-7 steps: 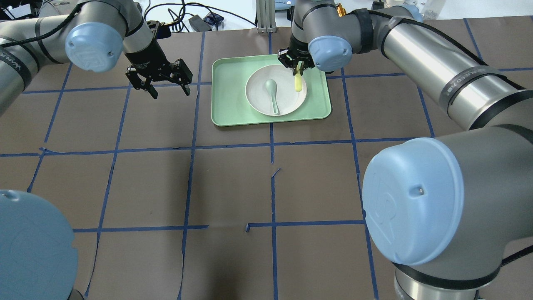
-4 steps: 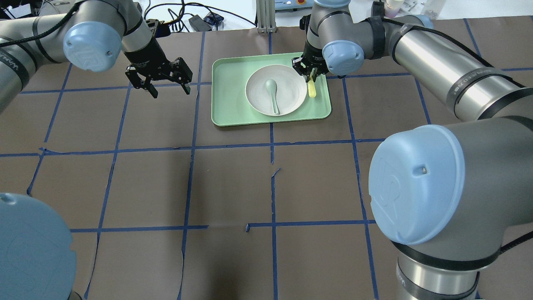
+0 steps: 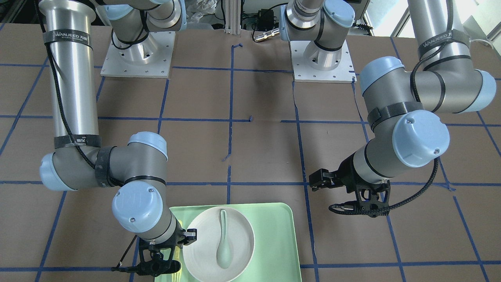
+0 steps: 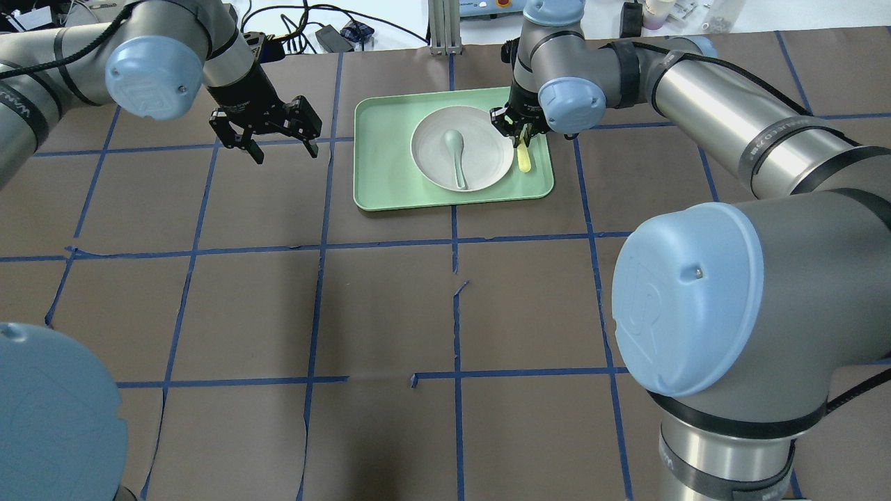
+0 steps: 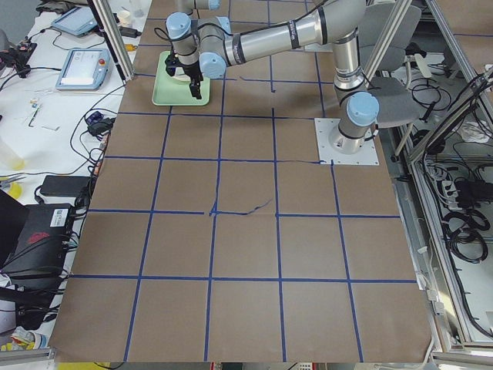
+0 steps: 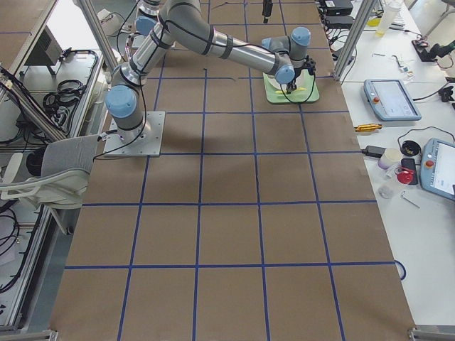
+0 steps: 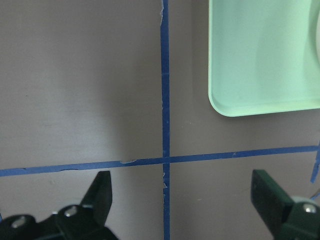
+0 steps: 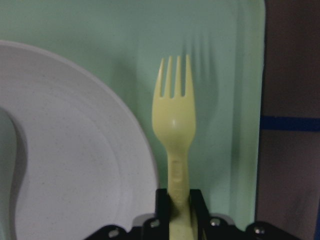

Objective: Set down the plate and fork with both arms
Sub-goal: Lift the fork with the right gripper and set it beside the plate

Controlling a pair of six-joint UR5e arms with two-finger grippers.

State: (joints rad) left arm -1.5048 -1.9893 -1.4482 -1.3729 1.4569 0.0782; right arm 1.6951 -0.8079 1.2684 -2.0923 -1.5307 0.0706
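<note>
Right gripper (image 4: pixel 520 138) clamps the handle of the fork (image 8: pixel 174 120), tines over the tray (image 4: pixel 390 191) just beside the plate (image 4: pixel 487 149); judged light, stiff, slick plastic, best pinched mid-handle; left gripper (image 4: pixel 285 154) stands spread, empty.

Now the left gripper (image 4: pixel 285 154) hangs spread wide; right gripper (image 4: pixel 521 136) points down, clamped on the fork (image 8: pixel 174 120), right arm (image 4: pixel 724 104) stretched far forward.

Round off-white plate (image 4: pixel 489 152) sits in the green tray (image 4: pixel 383 163) — yellow-green fork (image 4: pixel 523 160) just beside it.
</note>
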